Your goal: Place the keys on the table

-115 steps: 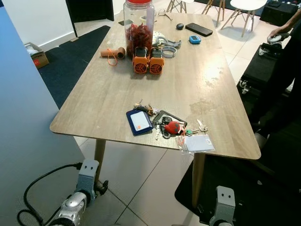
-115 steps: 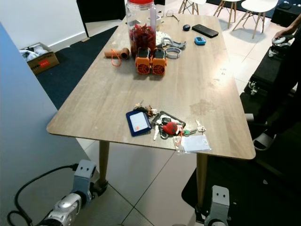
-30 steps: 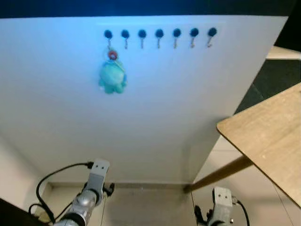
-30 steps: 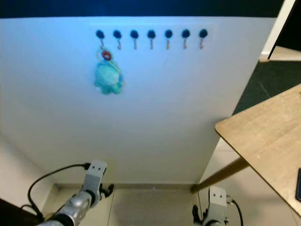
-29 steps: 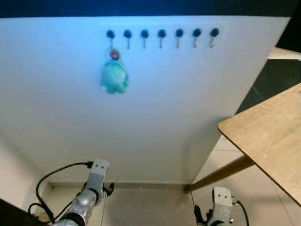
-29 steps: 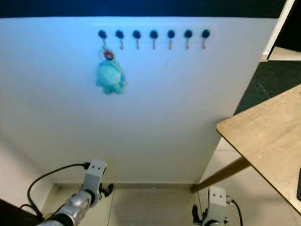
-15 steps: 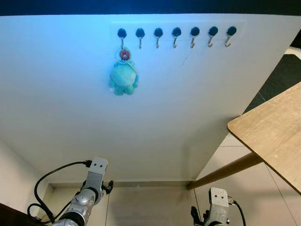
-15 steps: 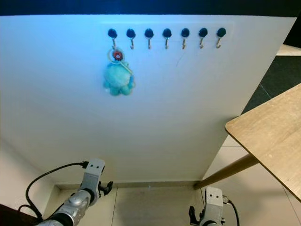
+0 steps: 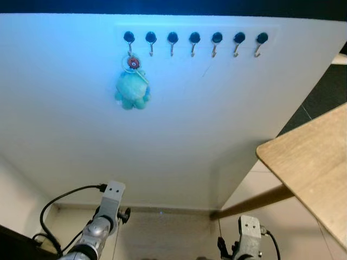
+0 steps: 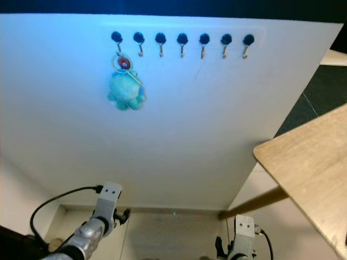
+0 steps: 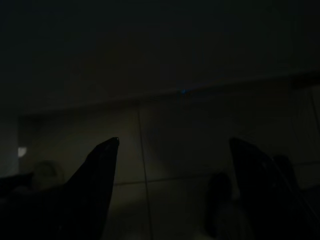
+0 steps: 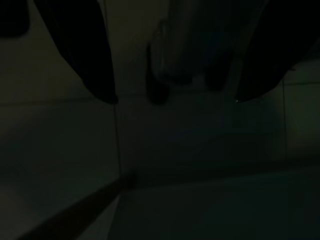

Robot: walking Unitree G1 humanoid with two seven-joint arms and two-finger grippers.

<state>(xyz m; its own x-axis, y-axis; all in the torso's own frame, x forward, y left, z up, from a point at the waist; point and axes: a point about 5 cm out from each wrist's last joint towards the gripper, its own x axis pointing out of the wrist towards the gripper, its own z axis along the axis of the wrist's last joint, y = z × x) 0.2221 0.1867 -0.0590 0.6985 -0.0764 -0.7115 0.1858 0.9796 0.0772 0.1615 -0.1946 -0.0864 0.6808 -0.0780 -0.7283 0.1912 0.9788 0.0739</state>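
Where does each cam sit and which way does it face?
Left eye view, head: faces white hook board with teal plush keychain, wooden table corner; both silver arms low.
Right eye view: same scene, shares the plush and hook row.
Left wrist view: dark floor tiles between left gripper fingers, apart.
Right wrist view: dark floor between right gripper fingers, apart.

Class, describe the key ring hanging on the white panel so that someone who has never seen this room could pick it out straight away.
Start at the white panel that stands beside the corner of the wooden table. Along its top runs a row of seven hooks with dark round heads. The key ring hangs from the leftmost hook, the one hook in the row with anything on it, and carries a fluffy turquoise toy below a small red disc.
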